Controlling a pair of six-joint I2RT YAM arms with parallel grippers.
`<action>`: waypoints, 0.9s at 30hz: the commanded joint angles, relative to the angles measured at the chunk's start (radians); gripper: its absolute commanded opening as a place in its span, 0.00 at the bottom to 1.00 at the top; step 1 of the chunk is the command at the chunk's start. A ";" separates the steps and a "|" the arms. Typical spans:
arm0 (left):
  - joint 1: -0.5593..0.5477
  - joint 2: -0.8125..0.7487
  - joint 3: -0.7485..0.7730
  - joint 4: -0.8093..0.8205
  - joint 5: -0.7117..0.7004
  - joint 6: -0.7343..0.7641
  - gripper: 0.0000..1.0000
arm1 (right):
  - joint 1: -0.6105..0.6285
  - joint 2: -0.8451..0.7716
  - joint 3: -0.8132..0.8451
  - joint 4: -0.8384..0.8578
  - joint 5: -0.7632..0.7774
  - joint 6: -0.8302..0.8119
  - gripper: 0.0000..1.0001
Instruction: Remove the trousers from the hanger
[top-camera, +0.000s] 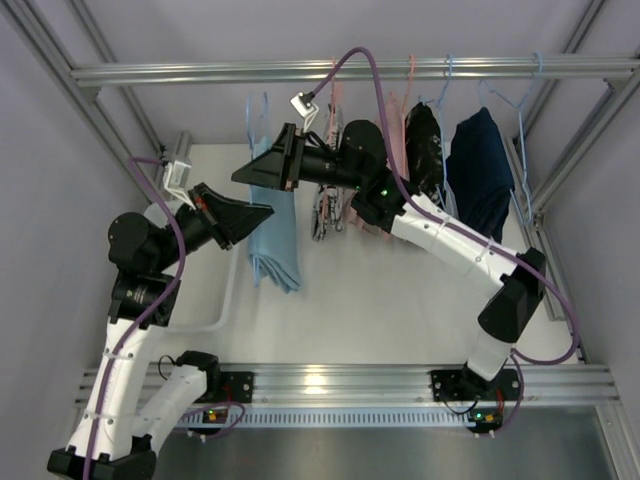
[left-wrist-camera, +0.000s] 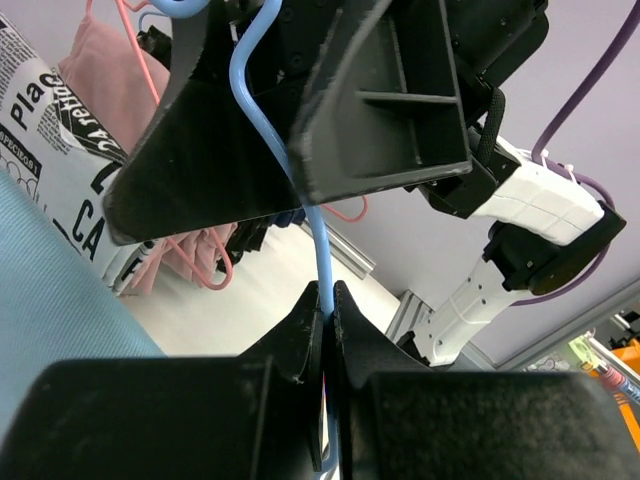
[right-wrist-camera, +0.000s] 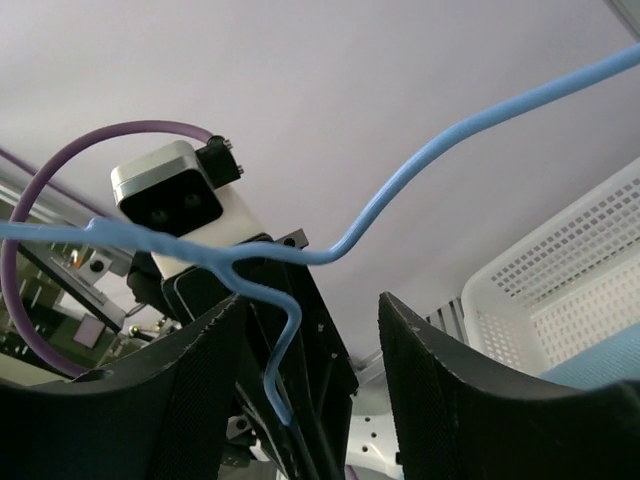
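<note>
Nearest my bases, my left gripper (left-wrist-camera: 327, 300) has its jaws pressed together on the thin wire of the blue hanger (left-wrist-camera: 318, 235), with no gap to be seen beside the wire, so I judge that hold firm. The white basket (right-wrist-camera: 560, 280) sits low on the near left side, and nothing lies in the part of it I can see. Just right of my left fingers hang the light blue trousers (top-camera: 277, 245), draped over that same hanger and falling toward the table. A little farther on, my right gripper (right-wrist-camera: 312, 298) reaches in from the right at the hanger's neck, its jaws standing wide apart with the blue wire running across the gap and nothing clamped between them. Farther right hang the newsprint trousers (top-camera: 328, 212) and then the pink trousers (left-wrist-camera: 100, 65), both on their own hangers and untouched, with dark garments (top-camera: 480, 170) beyond them. At the far end runs the rail (top-camera: 200, 72); I cannot tell whether the blue hook sits on it. By my reckoning nothing is off yet: I have only secured the hanger, and the light blue trousers remain to be pulled free.
</note>
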 joint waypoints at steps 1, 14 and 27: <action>-0.003 -0.018 0.050 0.160 -0.012 0.095 0.00 | 0.031 0.014 0.071 0.114 0.003 0.040 0.54; -0.003 -0.038 0.031 0.020 -0.135 0.205 0.73 | 0.011 -0.004 0.125 0.065 0.019 0.030 0.00; -0.003 -0.268 0.055 -0.268 -0.523 0.478 0.99 | -0.043 -0.078 0.100 0.045 0.010 0.063 0.00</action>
